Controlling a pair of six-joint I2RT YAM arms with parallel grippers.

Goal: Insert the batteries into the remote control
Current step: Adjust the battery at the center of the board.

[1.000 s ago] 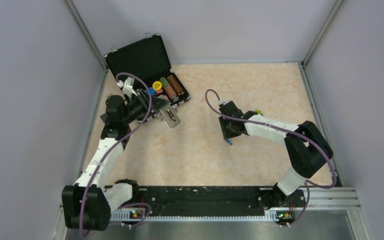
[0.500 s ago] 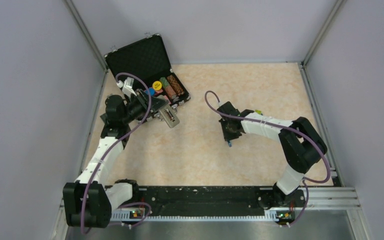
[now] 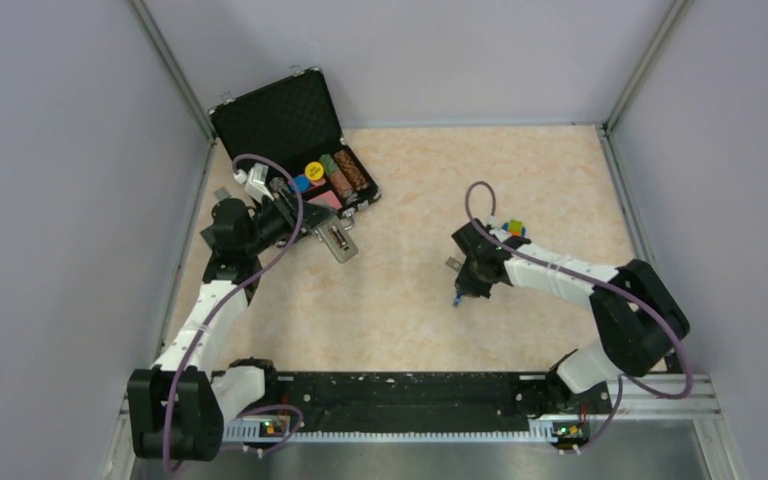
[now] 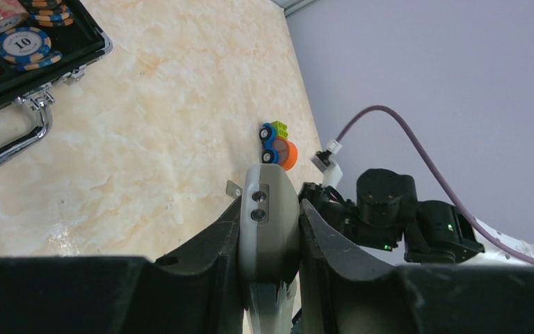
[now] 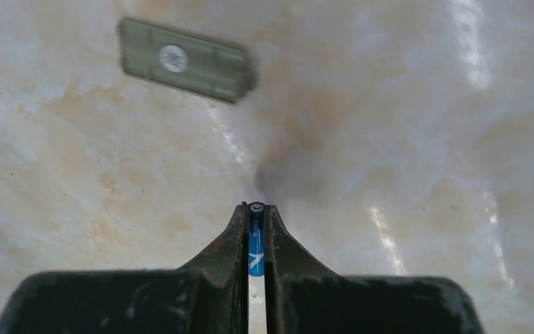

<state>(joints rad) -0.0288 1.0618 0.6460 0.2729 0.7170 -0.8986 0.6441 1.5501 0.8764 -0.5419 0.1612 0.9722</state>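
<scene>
1. L gripper [image 4: 270, 205]: fingers clamped on the remote control [image 4: 271, 233], one finger on each long edge. The remote's rounded end sticks out past the fingertips.
2. Top view: the remote is held off the tabletop [image 3: 400, 330], just in front of the black case [image 3: 278, 118]. Its greyish side faces up, w/ a dark strip along it. Whether that strip is a battery: can't tell.
3. R gripper [image 5: 256, 209]: closed tight on the blue battery [image 5: 256, 243]. The battery lies lengthwise in the narrow gap btw. the fingers. Its end is about level w/ the fingertips and points at the marbled surface. Contact w/ the surface: can't tell.
4. Top view: the R gripper sits centre-right over the table, angled down and well apart from the L gripper. The battery shows only as a blue speck at its tip.
5. Grey flat plate [image 5: 184, 59]: small rectangle w/ a round mark, lying flat on the tabletop near the R gripper, on its far side.
6. Toy car [image 4: 278, 145]: blue, green and orange, resting on the table beyond the R arm's wrist.
7. Case: lid open and upright at the far-left corner, holding poker chips [image 4: 22, 45]. Its metal handle [image 4: 14, 142] faces the table centre.
</scene>
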